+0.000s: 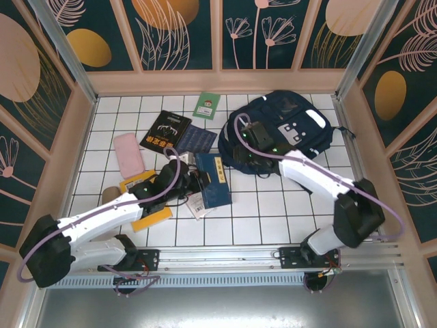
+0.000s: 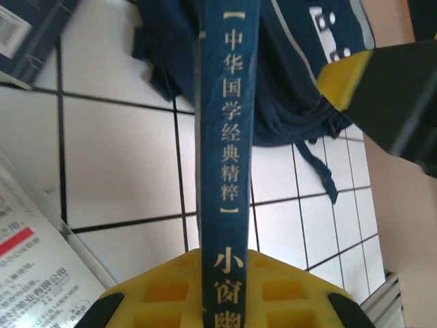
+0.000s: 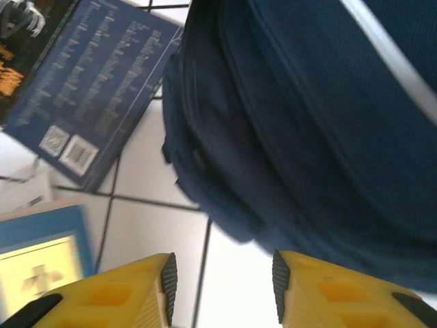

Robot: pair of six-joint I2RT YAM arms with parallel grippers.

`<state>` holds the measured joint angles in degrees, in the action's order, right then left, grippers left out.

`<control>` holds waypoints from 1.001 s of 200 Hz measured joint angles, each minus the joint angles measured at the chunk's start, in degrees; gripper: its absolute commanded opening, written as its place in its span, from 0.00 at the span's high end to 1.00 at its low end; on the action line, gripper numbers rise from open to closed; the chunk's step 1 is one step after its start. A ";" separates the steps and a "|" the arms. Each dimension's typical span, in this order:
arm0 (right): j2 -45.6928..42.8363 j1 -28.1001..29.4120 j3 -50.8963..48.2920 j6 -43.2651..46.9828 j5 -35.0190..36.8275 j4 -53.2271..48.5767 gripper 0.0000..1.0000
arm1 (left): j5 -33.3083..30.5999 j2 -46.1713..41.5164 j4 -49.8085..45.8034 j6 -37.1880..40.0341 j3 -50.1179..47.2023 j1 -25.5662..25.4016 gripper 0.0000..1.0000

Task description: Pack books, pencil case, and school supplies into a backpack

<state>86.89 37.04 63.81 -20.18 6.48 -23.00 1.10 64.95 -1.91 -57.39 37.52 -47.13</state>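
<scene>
**Left hand.** The jaws of the left gripper (image 2: 225, 263) are pressed together on the spine edge of the navy book (image 2: 225, 137), with one yellow finger against each cover. The book stands on edge and runs straight out ahead of the fingers. Treat this grip as deliberate: a thin book held on edge should slide into a narrow opening more readily than one carried flat. The backpack (image 2: 287, 89) lies slumped on the tiles (image 2: 116, 164) just past the book's far end.

**Right hand.** The jaws of the right gripper (image 3: 222, 273) stand part open, with nothing between them. The backpack's dark folded rim lies directly ahead of the fingertips. This hand appears placed to take the fabric and lift the mouth open. Confirm that the rim sits between the fingers before you close them.

**Not yet packed.**
- The white packet (image 2: 27, 260) lies close beside the left gripper, on its left.
- The pencil case (image 1: 128, 154) lies back along that arm, also on its left.
- A second navy book (image 3: 89, 102) lies flat beyond the right gripper's left finger.

**Caution.** A thin book gripped at one end may sag or twist, so advance slowly.
</scene>
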 measured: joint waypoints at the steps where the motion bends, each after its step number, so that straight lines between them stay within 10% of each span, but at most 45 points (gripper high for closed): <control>1: 0.26 -0.04 0.22 0.15 0.11 0.00 0.55 | 0.00 -0.11 -0.09 0.00 0.00 0.09 1.00; 83: 23.41 -1.79 17.55 8.55 3.61 -0.46 0.39 | -0.17 -1.36 -7.15 2.32 4.55 3.48 1.00; 123: 26.69 -2.45 20.00 9.42 4.66 -1.20 1.00 | 0.20 -1.31 -8.92 3.43 6.54 4.85 1.00; 200: 21.86 -2.51 25.20 8.35 6.60 -8.17 1.00 | 6.73 6.21 -3.28 2.21 10.60 9.84 1.00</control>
<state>108.75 34.52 89.01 -11.84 13.08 -31.18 7.84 71.16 -5.19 -55.18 48.12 -37.30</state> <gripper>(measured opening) 0.075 0.109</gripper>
